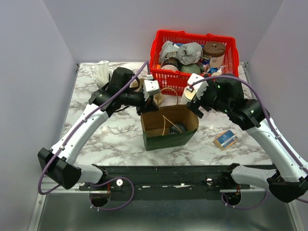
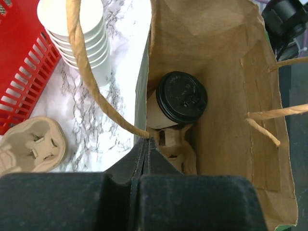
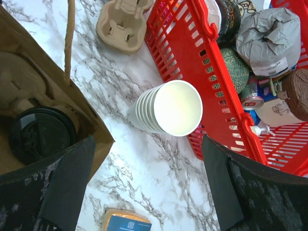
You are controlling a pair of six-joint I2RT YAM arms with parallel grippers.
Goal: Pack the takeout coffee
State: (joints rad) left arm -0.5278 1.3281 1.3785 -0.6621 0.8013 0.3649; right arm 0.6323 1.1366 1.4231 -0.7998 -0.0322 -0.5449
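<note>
Coffee [image 2: 182, 96], black-lidded, sits in a carrier [image 2: 180, 154] inside the bag [image 2: 226, 72] near the counter's [image 1: 115, 139] middle. It is just beyond the left claw [image 2: 146, 149], which is clamped on the bag's rim. The right claw [image 3: 147, 154] hangs spread wide above stacked cups [image 3: 175, 107] beside the basket [image 3: 179, 53].

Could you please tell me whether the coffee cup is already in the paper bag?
In. The left wrist view shows the black-lidded coffee cup sitting in a carrier inside the open paper bag.
</note>
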